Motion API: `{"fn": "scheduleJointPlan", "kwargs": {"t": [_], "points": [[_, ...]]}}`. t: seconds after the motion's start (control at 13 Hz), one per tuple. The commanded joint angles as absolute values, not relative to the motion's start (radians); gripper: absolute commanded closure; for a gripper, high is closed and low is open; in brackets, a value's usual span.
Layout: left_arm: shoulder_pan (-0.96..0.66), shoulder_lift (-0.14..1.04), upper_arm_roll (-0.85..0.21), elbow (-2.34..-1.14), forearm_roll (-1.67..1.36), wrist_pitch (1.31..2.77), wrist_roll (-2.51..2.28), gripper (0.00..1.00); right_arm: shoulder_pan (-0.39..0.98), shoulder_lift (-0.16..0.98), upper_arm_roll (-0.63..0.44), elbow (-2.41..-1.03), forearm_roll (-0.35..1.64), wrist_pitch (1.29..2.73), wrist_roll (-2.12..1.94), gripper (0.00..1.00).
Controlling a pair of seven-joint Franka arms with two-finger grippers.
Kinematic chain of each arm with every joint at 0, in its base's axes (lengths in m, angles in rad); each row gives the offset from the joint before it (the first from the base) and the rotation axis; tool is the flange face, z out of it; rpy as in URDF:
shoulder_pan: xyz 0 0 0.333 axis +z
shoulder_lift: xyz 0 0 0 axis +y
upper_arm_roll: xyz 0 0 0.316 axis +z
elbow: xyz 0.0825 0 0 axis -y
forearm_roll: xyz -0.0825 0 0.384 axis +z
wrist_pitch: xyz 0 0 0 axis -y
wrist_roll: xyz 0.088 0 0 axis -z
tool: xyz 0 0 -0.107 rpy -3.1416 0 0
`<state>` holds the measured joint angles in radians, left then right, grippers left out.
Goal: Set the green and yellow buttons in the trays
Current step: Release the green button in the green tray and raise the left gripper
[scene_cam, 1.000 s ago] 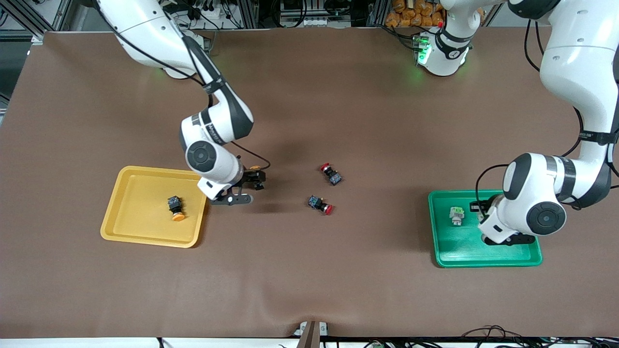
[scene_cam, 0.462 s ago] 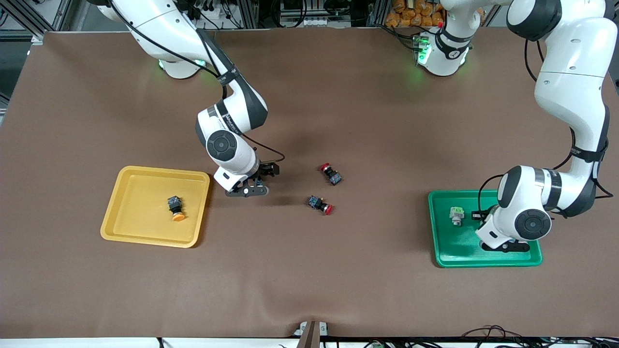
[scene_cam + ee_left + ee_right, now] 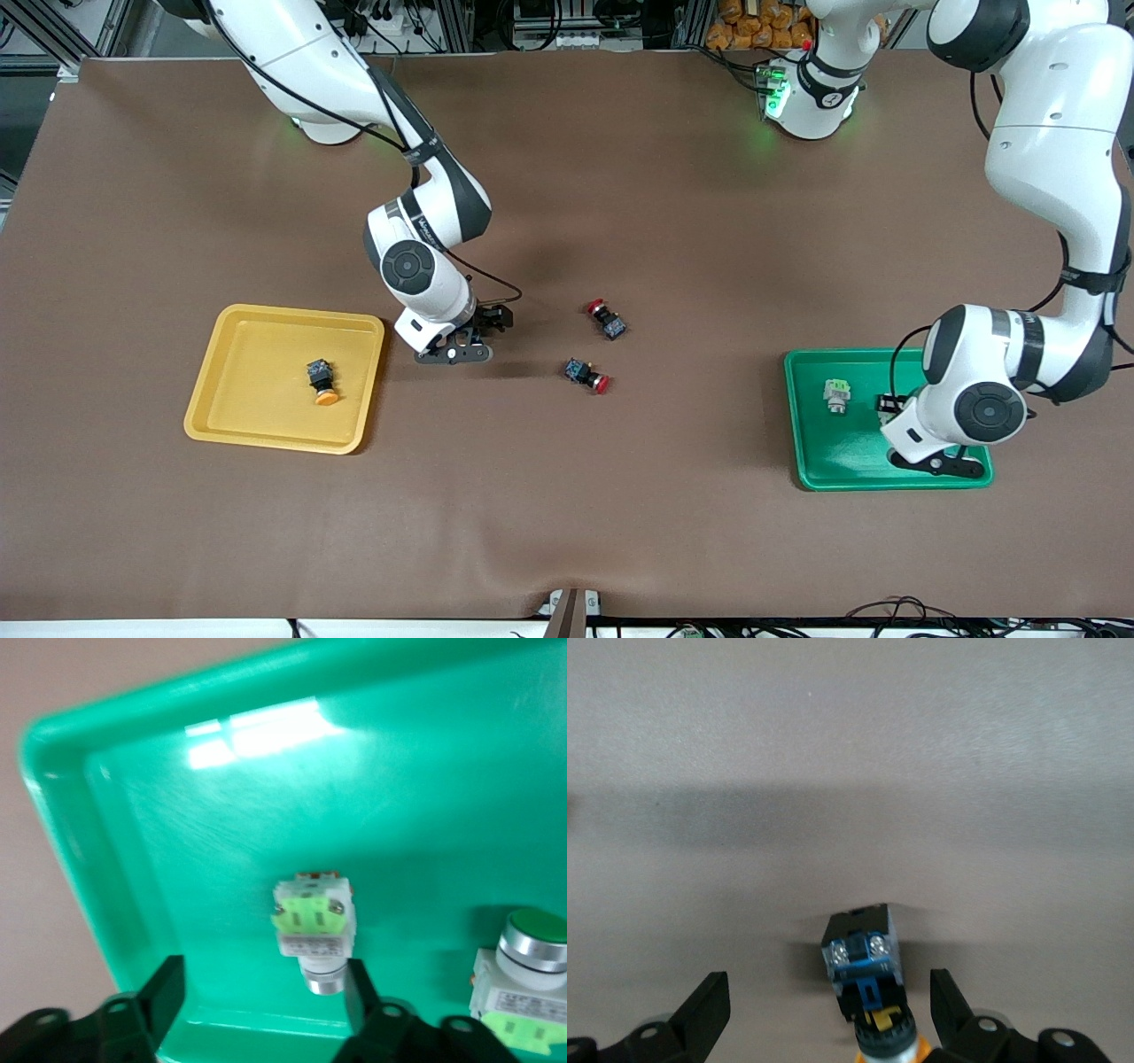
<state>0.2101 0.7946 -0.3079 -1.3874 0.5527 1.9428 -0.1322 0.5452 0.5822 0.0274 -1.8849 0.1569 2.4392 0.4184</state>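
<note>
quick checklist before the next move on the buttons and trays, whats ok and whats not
1. Left gripper open over the green tray: ok.
2. Green button released, lying in that tray between the open fingers: ok.
3. Second green button in the same tray: ok.
4. Right gripper open around the yellow button on the table: ok, not yet gripped.
5. Other yellow button in the yellow tray: ok.
6. Red buttons left on the table: ok.

Two red-capped buttons (image 3: 606, 319) (image 3: 587, 373) lie mid-worktop (image 3: 673, 532), near each other; bare worktop spreads between them and the green tray (image 3: 806, 470). The yellow tray (image 3: 266, 439) holds one button (image 3: 322, 382), with free floor around it.
</note>
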Motion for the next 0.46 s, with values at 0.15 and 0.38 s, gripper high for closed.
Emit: {"fn": "scheduleJointPlan", "kwargs": {"t": [0.15,0.38], "points": [[0.219,0.701,-0.316,-1.373,0.483,1.867,-0.112,0.00,0.560,0.598,0.017,-1.905,0.176,2.486,0.407,0.00],[0.210,0.557,-0.318,-1.373,0.351,1.752,-0.114,0.00,0.563,0.601,0.017,-1.914,0.175,2.510,0.420,1.00]]}}
